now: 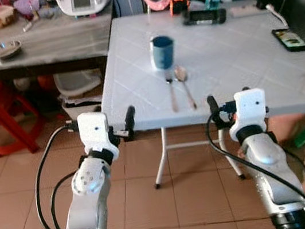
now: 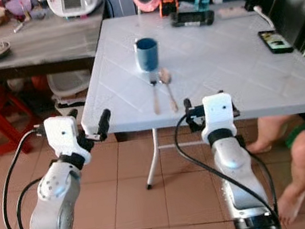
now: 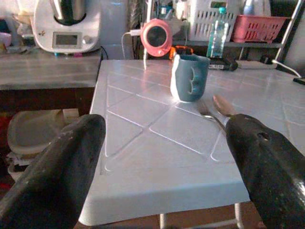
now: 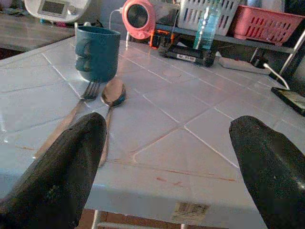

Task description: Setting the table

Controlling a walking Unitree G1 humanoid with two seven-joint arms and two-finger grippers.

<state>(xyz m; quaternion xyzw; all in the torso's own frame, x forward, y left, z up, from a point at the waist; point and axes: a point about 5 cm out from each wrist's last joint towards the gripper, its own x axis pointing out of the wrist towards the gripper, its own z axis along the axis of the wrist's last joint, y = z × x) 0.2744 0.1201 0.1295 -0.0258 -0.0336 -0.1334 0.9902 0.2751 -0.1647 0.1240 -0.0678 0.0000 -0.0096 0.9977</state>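
While both claws hang spread and empty off table [image 1: 238, 72] edge: fork [image 1: 171, 95] and spoon [image 1: 185, 88] lengthwise toward robot, between claws, nearer right claw [image 1: 230, 108] than left claw [image 1: 120, 122].

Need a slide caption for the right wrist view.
Open right gripper faces white plastic table holding dark teal mug, metal fork and metal spoon.

You can't read the display on the white appliance [image 1: 83, 0] at the far left; its top is cut by the frame edge. The phone [image 1: 290, 39] screen at the far right is too small to make out. The table runs out of frame at the right.
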